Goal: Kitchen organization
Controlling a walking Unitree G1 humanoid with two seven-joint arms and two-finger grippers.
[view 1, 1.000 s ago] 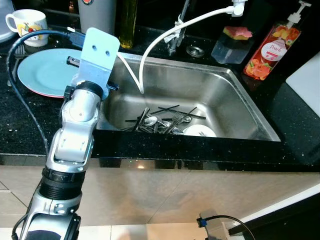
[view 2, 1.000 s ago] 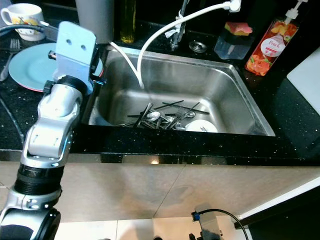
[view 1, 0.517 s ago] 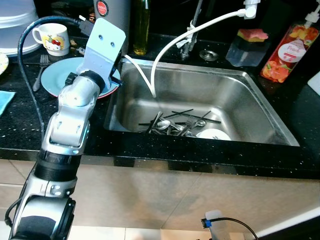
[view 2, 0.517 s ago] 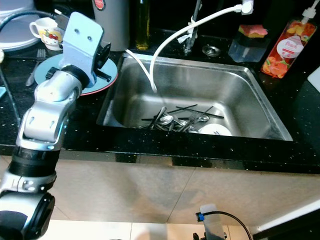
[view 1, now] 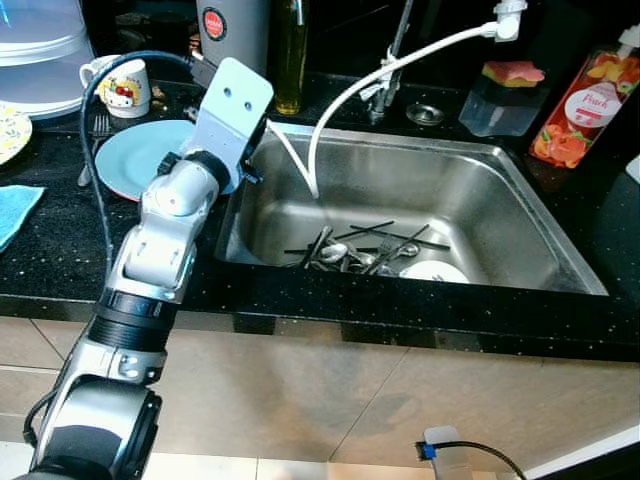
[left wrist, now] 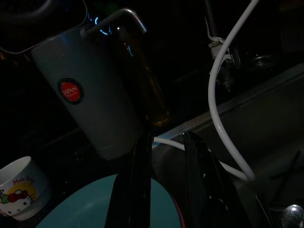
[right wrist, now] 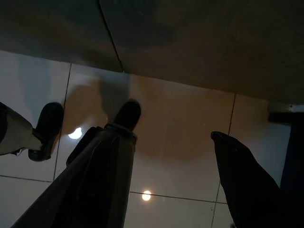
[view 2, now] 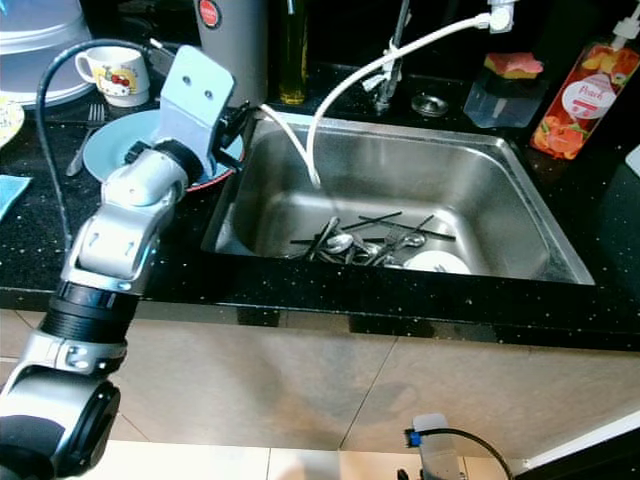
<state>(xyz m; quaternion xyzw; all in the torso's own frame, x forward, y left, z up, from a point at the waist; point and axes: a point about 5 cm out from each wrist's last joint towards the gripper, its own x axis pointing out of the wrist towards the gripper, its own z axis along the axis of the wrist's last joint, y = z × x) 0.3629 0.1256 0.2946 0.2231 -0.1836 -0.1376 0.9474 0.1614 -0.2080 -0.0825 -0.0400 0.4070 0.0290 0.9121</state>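
Hovering my left gripper (left wrist: 166,190), fingers slightly parted and empty, over the round teal plate (view 1: 140,165) beside the steel sink (view 1: 520,215); right arm idle.

The black speckled counter (view 1: 60,250) carries a blue plate (view 1: 140,160) at ten o'clock, a mug (view 1: 125,85) and fork (view 1: 92,145) beside it, and a soap bottle (view 1: 585,105) at two o'clock.
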